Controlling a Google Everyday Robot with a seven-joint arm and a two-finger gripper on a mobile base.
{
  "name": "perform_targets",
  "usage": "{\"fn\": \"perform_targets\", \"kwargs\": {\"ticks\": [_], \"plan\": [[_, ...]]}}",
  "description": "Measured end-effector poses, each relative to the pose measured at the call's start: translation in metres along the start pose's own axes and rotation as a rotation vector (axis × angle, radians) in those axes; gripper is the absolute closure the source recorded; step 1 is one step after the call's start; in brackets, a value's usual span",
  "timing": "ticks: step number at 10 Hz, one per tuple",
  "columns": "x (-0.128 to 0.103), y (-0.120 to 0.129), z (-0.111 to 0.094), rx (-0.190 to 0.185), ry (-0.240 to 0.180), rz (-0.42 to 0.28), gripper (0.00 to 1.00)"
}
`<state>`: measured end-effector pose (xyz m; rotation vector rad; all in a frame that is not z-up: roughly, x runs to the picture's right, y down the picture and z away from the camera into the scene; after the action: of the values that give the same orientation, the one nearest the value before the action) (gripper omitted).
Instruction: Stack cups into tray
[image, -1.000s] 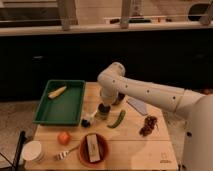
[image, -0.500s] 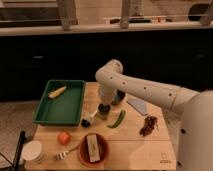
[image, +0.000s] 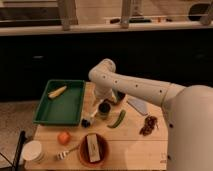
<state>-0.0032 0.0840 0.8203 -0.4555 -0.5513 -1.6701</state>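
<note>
Gripper low over table centre, at pale green cup; spread or pressed: cannot tell. Dark cup just behind. Green tray at rear-left corner, holding corn.

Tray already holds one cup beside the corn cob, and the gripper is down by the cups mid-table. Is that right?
Not quite. The camera view shows the tray holding only the corn cob, with no cup in it. The gripper is indeed down by the cups mid-table.
</note>
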Motion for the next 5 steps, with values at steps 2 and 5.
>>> {"fn": "perform_targets", "kwargs": {"ticks": [2, 5], "plan": [[-0.001, -0.004, 0.006, 0.003, -0.027, 0.024, 0.2], [-0.006, -0.006, 0.02, 0.03, -0.087, 0.08, 0.2]]}}
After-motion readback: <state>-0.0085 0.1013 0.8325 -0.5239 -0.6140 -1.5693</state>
